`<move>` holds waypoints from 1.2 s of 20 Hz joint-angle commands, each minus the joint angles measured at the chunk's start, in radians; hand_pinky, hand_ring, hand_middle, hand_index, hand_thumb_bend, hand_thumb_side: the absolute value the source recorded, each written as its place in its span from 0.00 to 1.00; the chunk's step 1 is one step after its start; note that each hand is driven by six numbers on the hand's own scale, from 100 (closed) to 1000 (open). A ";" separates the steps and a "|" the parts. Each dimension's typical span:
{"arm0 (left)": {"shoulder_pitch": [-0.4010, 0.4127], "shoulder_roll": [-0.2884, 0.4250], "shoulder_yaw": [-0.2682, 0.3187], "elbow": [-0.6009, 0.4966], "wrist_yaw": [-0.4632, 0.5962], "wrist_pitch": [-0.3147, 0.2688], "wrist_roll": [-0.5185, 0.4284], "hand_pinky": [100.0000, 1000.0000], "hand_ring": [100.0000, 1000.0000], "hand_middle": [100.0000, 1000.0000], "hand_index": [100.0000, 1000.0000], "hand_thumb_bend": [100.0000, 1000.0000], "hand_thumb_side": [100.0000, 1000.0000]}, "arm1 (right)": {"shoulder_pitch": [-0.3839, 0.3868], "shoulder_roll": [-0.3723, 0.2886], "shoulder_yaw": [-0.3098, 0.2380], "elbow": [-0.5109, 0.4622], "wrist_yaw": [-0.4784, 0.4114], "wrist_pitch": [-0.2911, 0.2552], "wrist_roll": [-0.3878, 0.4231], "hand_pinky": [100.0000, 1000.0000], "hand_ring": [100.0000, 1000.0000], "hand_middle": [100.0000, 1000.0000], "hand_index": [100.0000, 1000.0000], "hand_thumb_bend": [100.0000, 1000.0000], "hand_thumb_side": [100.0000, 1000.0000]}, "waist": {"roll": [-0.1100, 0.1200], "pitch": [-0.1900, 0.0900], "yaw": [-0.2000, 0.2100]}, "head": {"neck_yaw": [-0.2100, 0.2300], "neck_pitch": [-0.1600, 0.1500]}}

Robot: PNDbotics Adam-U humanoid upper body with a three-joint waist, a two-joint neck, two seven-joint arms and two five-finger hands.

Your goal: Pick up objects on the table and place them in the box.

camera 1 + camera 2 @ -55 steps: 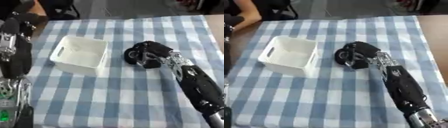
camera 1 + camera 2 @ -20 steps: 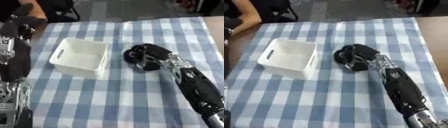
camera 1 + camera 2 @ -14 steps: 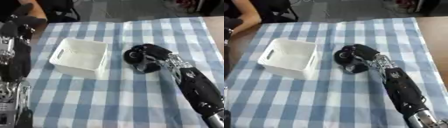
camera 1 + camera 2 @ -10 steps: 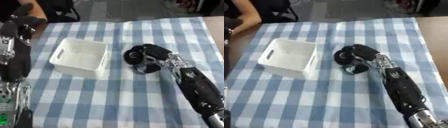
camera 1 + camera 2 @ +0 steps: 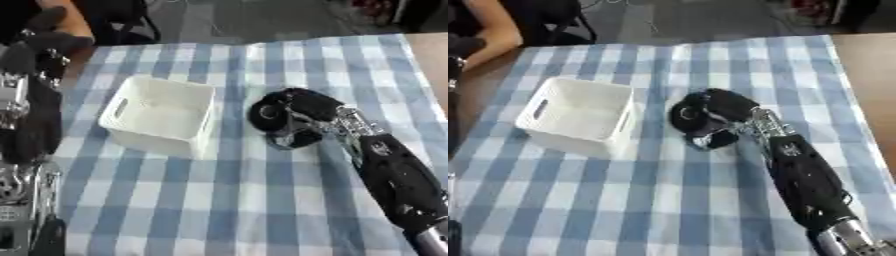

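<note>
Right hand closed on a dark round object, box off to its left

The right hand [image 5: 302, 112] has its fingers curled round one dark round object [image 5: 265, 112] just above the checked cloth on the worktop [image 5: 262, 200]. One white box [image 5: 159, 120], open and seemingly empty, sits well to the left of the hand (the carry should run leftward). The left hand [image 5: 39, 40] hangs beyond the box's far left; I cannot tell how its fingers are set.
</note>
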 commanded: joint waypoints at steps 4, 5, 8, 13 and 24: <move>-0.012 0.009 0.000 -0.021 0.006 -0.005 -0.002 0.84 0.66 0.86 0.69 0.00 0.87 | -0.012 -0.016 0.007 -0.017 0.024 0.034 -0.030 0.85 0.76 0.78 0.34 0.00 0.24 | -0.003 -0.012 0.002 | -0.008 -0.016; -0.012 0.009 0.000 -0.021 0.006 -0.005 -0.002 0.84 0.66 0.86 0.69 0.00 0.87 | -0.012 -0.016 0.008 -0.018 0.026 0.039 -0.037 0.84 0.75 0.78 0.33 0.00 0.22 | -0.003 -0.012 0.002 | -0.008 -0.016; -0.012 0.009 0.000 -0.021 0.006 -0.005 -0.001 0.84 0.66 0.86 0.69 0.00 0.87 | -0.010 -0.017 0.009 -0.017 0.031 0.049 -0.056 0.84 0.74 0.77 0.31 0.00 0.19 | -0.003 -0.012 0.001 | -0.008 -0.015; -0.012 0.010 0.000 -0.021 0.006 -0.005 -0.001 0.84 0.66 0.86 0.69 0.00 0.87 | -0.010 -0.018 0.010 -0.015 0.037 0.052 -0.074 0.84 0.74 0.76 0.30 0.00 0.19 | -0.003 -0.012 0.000 | -0.008 -0.016; -0.009 0.011 0.000 -0.021 0.003 -0.002 -0.002 0.84 0.66 0.86 0.69 0.00 0.87 | -0.007 -0.041 0.024 -0.170 -0.082 0.057 -0.092 0.84 0.71 0.75 0.28 0.00 0.22 | -0.006 -0.015 -0.003 | -0.007 -0.018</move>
